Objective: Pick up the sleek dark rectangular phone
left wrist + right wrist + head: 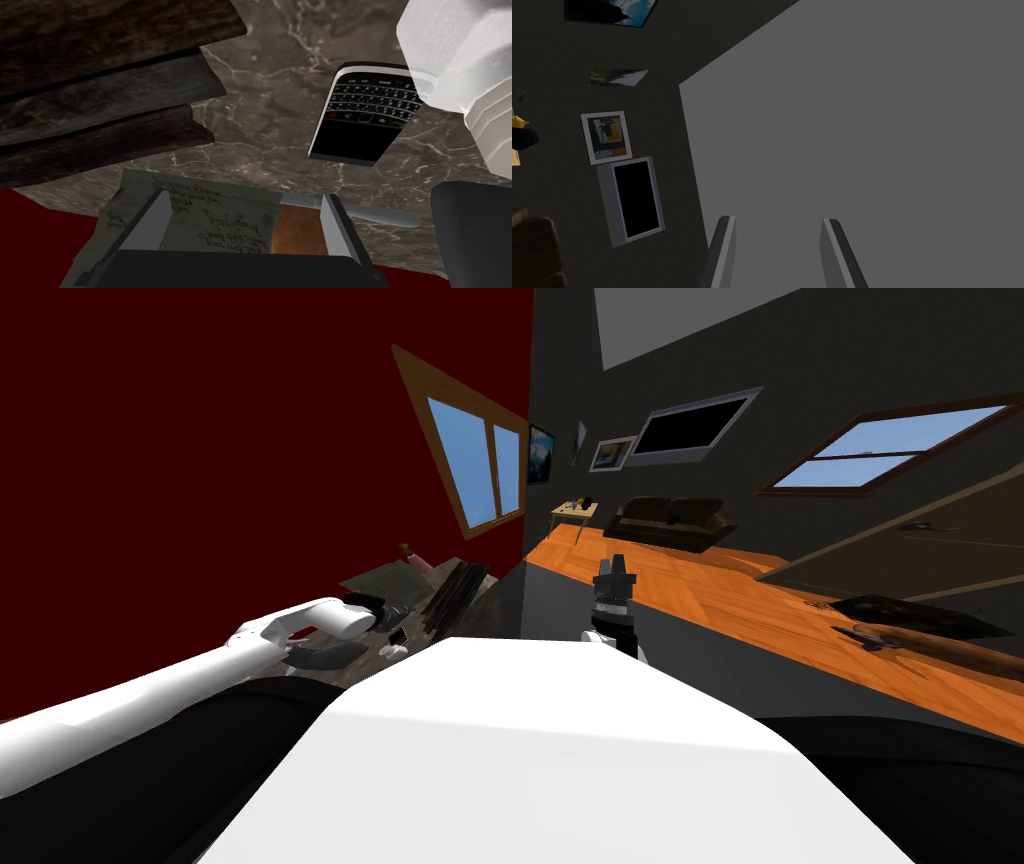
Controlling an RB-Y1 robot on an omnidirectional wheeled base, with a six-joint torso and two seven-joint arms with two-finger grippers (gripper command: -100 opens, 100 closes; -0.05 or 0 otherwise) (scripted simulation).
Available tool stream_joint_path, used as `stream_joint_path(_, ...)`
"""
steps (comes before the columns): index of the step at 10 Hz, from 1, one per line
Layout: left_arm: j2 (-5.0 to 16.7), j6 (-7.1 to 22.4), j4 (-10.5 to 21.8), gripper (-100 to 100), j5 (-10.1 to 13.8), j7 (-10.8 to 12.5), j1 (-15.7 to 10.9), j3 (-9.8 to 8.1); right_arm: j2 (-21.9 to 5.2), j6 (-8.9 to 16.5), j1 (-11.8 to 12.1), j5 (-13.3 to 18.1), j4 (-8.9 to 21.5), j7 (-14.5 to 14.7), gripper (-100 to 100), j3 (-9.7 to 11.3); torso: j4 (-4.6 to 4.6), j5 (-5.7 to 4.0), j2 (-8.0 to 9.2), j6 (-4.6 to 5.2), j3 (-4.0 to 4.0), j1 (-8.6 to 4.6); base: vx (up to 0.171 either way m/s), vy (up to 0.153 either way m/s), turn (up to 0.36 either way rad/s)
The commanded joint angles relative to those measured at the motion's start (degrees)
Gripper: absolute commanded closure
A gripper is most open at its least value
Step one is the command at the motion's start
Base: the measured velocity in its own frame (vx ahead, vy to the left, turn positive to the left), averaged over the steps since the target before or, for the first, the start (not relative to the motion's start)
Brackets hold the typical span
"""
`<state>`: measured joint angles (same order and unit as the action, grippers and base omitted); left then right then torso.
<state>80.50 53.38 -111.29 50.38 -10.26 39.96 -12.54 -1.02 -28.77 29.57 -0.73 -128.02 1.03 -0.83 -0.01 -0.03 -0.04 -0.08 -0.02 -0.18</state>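
Jaws gape wide on the left gripper (246,196), gripping nothing, with a paper (220,220) lying beneath the gap. The phone (362,115) lies flat on the marble top (270,100) — ahead of the fingertips, off to one side, untouched. Right gripper (778,222) — parted too, empty.

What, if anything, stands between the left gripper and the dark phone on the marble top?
Nothing upright. Bare marble top separates the open left gripper from the phone. A flat grey blade lies by the finger nearer the phone; the dark planks sit off to the other side.
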Motion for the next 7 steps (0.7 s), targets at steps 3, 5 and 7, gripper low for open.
stream_joint_path(3, 3.58, 3.55, 0.79, -100, -1.8, 1.4, -3.32, -0.23, 0.0, 0.0, 0.0, 0.0, 0.0, 0.0, 0, 0.0, -0.01, -0.01, -0.03, 0.0, -0.02, -0.07, 0.024, -0.06, -0.027)
stream_joint_path(5, 3.86, 3.49, 1.35, -100, 0.58, 0.94, -0.97, 0.65, 0.0, 0.0, 0.0, 0.0, 0.0, 0.0, 0, 0.0, -0.01, 0.0, -0.03, -0.01, -0.02, 0.0, 0.028, -0.008, -0.036)
stream_joint_path(7, 2.84, 3.05, 1.32, -100, 2.8, 0.43, 1.17, 1.16, -0.01, 0.0, 0.0, 0.0, 0.0, 0.0, 0, -0.01, 0.01, 0.14, 0.08, -0.03, 0.04, 0.55, -0.003, 0.109, -0.04)
